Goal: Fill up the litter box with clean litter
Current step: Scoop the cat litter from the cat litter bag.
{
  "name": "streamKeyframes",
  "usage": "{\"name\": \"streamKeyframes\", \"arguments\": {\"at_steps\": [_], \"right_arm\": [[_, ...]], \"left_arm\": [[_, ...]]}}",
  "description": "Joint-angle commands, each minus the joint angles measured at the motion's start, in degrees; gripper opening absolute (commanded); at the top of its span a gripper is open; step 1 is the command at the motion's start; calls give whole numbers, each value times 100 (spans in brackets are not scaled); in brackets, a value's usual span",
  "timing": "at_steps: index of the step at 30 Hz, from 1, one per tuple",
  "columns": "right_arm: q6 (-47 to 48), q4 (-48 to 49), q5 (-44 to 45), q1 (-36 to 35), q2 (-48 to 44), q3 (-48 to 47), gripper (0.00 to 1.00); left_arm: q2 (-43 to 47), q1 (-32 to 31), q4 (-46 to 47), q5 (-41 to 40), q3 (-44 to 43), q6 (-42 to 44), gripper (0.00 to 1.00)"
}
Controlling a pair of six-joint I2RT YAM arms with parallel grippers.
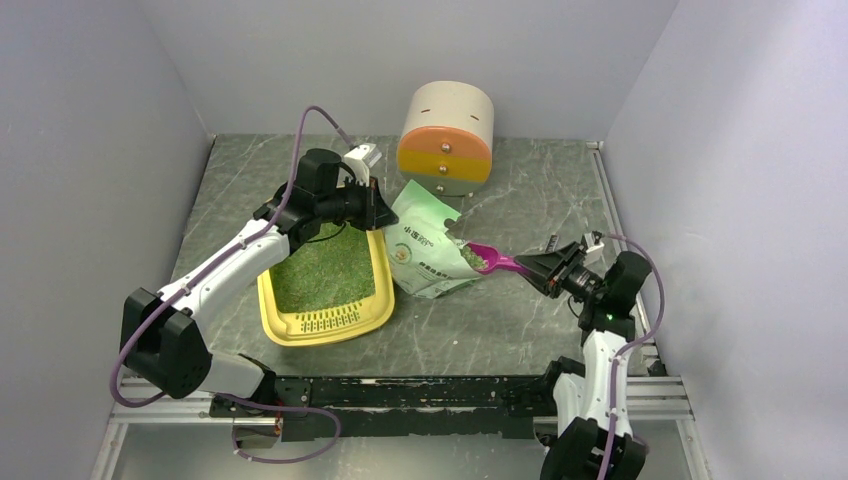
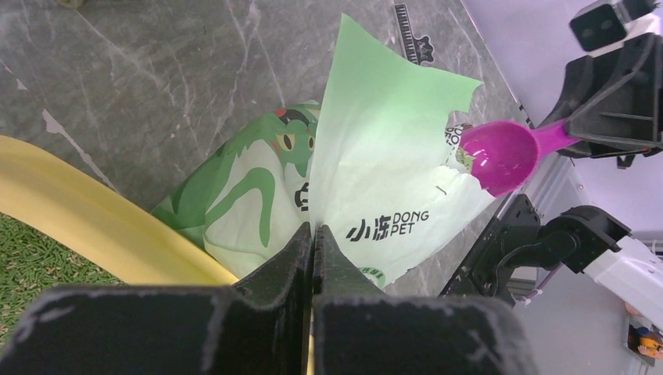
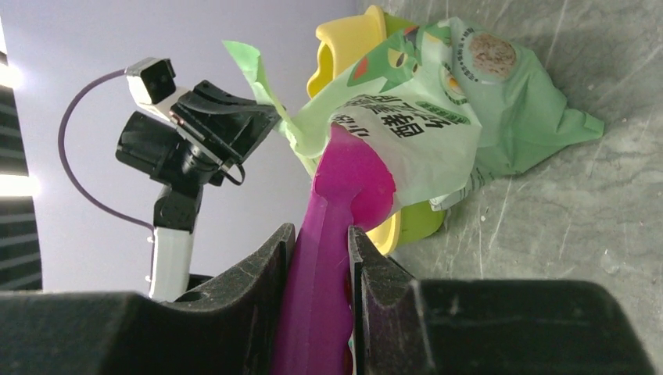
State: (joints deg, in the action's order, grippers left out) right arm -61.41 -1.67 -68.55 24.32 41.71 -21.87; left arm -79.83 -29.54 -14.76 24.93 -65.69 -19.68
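Directly beside litter box [image 1: 330,325], left gripper [image 2: 313,234] pinching bag [image 2: 383,156] edge, right gripper [image 3: 322,234] clamping scoop [image 3: 352,180].

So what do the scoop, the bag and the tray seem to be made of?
The scoop looks like hard plastic, glossy magenta, with a bright highlight. The bag seems thin printed plastic film: it creases and has a torn edge. The tray is probably moulded plastic, smooth yellow, with rounded corners and a slotted grille.
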Motion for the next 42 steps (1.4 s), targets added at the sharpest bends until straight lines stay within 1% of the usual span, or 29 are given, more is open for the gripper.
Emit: {"name": "streamKeyframes", "arguments": {"at_steps": [1,3,4,5,7,8,9,11,12,13,15,16,17,19,20,21,23,25,29,32,35,36,37,39,41,42], "right_arm": [[-873,715,190,-98,-97,380,0],[-1420,1617,64,-162,-92,548,0],[-1513,1773,20,-200,-68,579,0],[-1381,1708,-83,-206,-30,556,0],[-647,922,-236,-202,117,373,0],[-462,671,-125,-263,167,289,0],[-640,929,28,-469,156,297,0],[-1457,2115,330,-1002,174,495,0],[-1593,2359,476,-1229,266,511,0],[-1466,2274,434,-1279,382,457,0],[-913,1657,399,-1087,511,343,0],[-965,1767,428,-1064,501,427,0],[-1300,2232,416,-1061,492,580,0],[-1921,3064,293,-1054,525,777,0],[-1832,3061,266,-1037,504,753,0],[-1611,2658,267,-1000,465,673,0],[-1267,2180,249,-952,342,540,0],[-1320,2174,154,-827,216,568,0],[-1908,2811,-114,-483,43,911,0],[-2048,2932,-221,-377,5,998,0],[-1846,2659,-337,-347,-43,882,0],[-1723,2486,-350,-324,-61,839,0],[-1609,2314,-356,-290,-69,804,0],[-1548,2184,-399,-139,-116,837,0],[-1820,2484,-466,33,-180,979,0],[-2022,2780,-537,104,-181,1087,0]], "left_arm": [[163,62,522,322,-110,0,5],[155,58,550,344,-102,-22,5],[153,64,563,346,-94,-36,5],[145,59,570,358,-81,-43,5],[154,62,526,355,-107,-29,5],[182,62,485,351,-122,-13,5],[205,62,473,340,-113,-2,5],[258,62,554,344,-28,-51,5],[253,57,567,365,-26,-54,5],[240,58,540,394,-67,-39,5],[219,62,403,434,-188,58,5],[237,62,340,452,-219,118,5],[266,58,336,486,-204,164,8],[302,62,262,686,-209,342,29],[316,67,217,806,-215,423,40],[326,71,202,948,-235,519,49],[298,84,129,1310,-313,751,68],[133,104,-126,1672,-540,1039,73],[-306,202,-523,2298,-918,1652,77],[-656,255,-806,2791,-1216,2093,76],[-922,256,-1061,3186,-1602,2494,75],[-1013,256,-1182,3236,-1711,2583,72],[-1091,256,-1256,3267,-1826,2652,67],[-1209,256,-1421,3413,-1938,2743,54],[-1216,256,-1399,3476,-1909,2731,34],[-1193,256,-1319,3439,-1860,2681,26]]}}
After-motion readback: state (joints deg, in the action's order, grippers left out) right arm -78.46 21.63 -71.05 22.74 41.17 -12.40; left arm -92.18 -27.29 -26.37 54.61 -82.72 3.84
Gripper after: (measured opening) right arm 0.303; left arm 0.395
